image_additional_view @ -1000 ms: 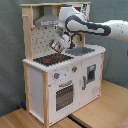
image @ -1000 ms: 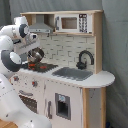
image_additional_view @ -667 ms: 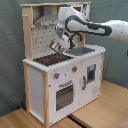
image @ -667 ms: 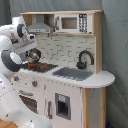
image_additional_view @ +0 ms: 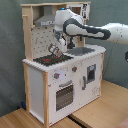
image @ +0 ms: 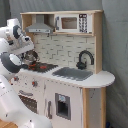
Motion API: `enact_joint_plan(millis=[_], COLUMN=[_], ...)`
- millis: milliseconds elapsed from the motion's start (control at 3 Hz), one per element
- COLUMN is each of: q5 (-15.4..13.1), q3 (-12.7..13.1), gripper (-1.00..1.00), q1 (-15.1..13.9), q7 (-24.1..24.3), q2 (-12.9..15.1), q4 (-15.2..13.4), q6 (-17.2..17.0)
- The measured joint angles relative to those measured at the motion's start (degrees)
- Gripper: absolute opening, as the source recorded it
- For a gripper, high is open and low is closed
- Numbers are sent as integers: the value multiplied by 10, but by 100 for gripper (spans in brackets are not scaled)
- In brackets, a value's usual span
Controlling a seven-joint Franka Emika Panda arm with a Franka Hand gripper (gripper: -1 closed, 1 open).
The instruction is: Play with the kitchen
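The kitchen (image_additional_view: 60,75) stands on the wooden floor (image_additional_view: 100,112). My fingers (image_additional_view: 54,49) hang over the black stovetop (image_additional_view: 50,58), gripping a small silver pot (image_additional_view: 53,49). The sink (image: 72,73) and faucet (image: 85,58) lie alongside.

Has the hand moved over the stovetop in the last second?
Yes: in the second exterior view the hand hangs above the stovetop, left of the sink, and it has shifted a little to the left in the first exterior view.
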Motion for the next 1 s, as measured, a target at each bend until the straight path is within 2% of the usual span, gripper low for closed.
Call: enact_joint_plan(millis=[1000], q5=[1], q3=[85], gripper=[-100], q1=[-112], q7=[10], q2=[-42], q4=[105], q6=[17])
